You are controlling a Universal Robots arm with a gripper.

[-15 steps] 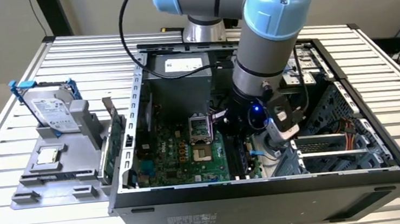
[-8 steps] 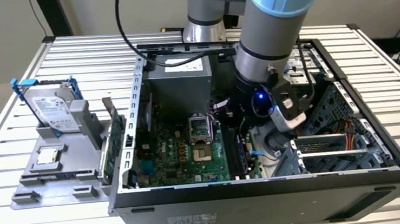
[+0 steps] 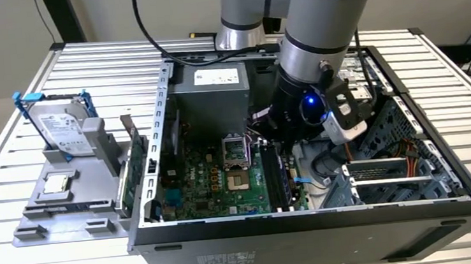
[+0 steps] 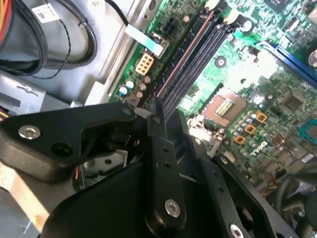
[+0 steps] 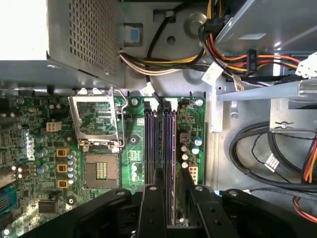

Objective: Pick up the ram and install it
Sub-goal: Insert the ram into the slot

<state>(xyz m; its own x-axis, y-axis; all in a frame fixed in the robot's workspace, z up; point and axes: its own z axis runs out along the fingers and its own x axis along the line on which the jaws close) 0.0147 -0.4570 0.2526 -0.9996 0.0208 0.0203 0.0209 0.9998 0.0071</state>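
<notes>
As its claw [image 5: 166, 198] stands partly open over the memory slots [image 5: 171, 144] at mid-frame, seating appears underway; squarely aligned downward pressure seems needed.

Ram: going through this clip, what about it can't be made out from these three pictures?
1. Exterior view: the arm and hand stand over the memory slots, so no ram can be told apart there.
2. First wrist view: the hand's black body covers the slot ends nearest it, so whether a stick is fully seated is unclear.
3. Second wrist view: the fingers cover the slots' near end.
</notes>
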